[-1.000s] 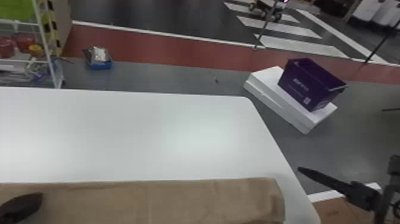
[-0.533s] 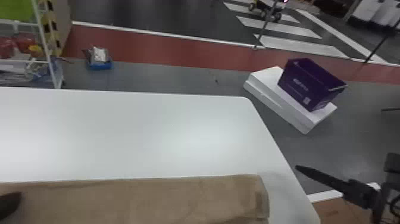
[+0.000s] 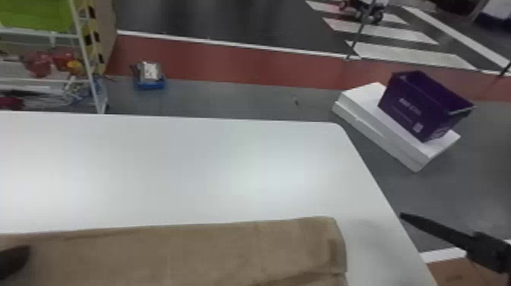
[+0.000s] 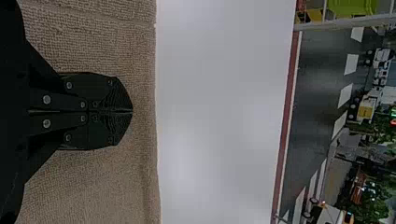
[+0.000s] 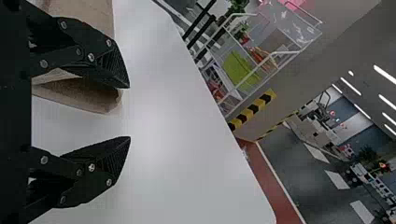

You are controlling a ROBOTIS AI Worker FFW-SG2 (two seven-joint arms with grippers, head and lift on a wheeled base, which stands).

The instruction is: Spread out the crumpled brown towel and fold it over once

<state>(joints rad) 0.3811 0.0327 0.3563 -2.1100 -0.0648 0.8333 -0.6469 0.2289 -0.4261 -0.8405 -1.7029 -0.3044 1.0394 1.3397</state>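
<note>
From where I stand, a white rack (image 3: 85, 57) with red things and a green bin (image 3: 36, 14) stands far left, beyond the tabletop's far edge. The left gripper (image 3: 13, 262) is over the left part of the brown towel (image 3: 197, 255), its fingers (image 4: 100, 93) closed together. Past the rack, a blue tray (image 3: 151, 83) sits on the grey floor, near a red band. The tabletop (image 3: 171, 163) is plain white, with a rounded far right corner. The towel lies well in from the far edge as a long strip, its long axis running left to right, roughly along that edge; its right end points at the tabletop's right edge and stops short of it. Farther right, a purple box (image 3: 414, 106) rests on white slabs (image 3: 374, 125). The right gripper (image 3: 437, 226) is by the right edge, fingers (image 5: 100, 163) partly open
</note>
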